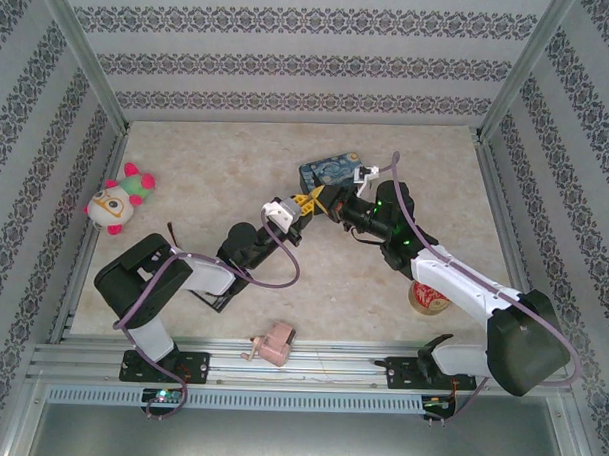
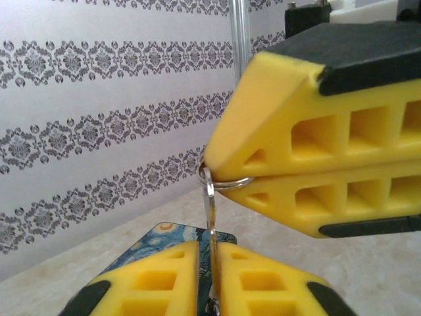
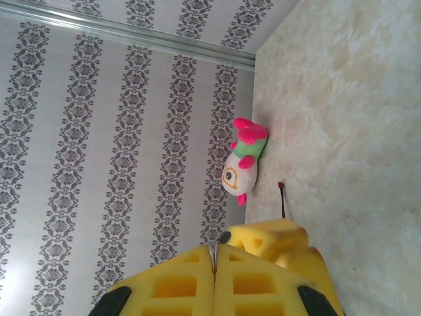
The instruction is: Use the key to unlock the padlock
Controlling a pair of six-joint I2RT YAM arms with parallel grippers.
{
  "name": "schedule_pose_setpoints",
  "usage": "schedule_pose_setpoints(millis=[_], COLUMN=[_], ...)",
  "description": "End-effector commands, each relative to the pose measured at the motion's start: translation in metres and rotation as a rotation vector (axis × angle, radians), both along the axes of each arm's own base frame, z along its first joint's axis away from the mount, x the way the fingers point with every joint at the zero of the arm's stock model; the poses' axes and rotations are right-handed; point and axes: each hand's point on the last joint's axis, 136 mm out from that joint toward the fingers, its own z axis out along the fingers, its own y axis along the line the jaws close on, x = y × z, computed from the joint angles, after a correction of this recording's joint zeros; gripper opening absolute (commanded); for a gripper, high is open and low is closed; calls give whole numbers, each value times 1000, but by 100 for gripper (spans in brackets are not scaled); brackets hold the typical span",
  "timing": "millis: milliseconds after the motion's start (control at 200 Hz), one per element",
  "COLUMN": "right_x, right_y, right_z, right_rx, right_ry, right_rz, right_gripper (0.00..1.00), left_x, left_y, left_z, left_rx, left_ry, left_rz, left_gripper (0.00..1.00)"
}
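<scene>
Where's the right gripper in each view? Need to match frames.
Top external: right gripper at mid-table, near side of the blue tin, tip to tip with the left gripper.
Left wrist: right gripper upper right, shut on the key ring; the key hangs into the left gripper.
Right wrist: right gripper bottom centre, shut.
Shared landmark: the beige table, under the arms, then lower right, then right side.

Counted: two yellow foam-fingered pincers, left pincer (image 2: 208, 253) and right pincer (image 2: 209, 170), tip to tip. Between them, one slim silver metal key (image 2: 210, 224) and one thin wire ring (image 2: 227, 184). Just behind, one blue painted rectangular tin (image 1: 331, 173). Far left, one white-pink-green plush toy (image 1: 118, 200). Well in front, one pink plastic gadget (image 1: 271, 345) and one round red-and-tan object (image 1: 429, 297).
</scene>
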Motion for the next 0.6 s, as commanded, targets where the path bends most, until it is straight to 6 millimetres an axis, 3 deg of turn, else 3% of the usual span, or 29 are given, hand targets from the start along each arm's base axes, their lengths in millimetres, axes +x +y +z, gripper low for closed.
schedule_pose_setpoints(millis=[0,245,475,595], right_x=[-5,-5,-11,-24], right_y=[5,0,-14,-21], right_z=[5,5,24,40], right_rx=[20,-20,-136,-265], right_ry=[-16,-32,-187,-362], right_rz=[19,29,59,101], right_gripper=[0,0,31,39], left_x=[-1,-8,-33,-61], left_y=[0,26,48,70], left_z=[15,10,-21,-30], left_rx=[-31,59,424,581], left_ry=[-49,-42,224,339], left_rz=[0,57,-42,-91], left_gripper=[3,0,0,0])
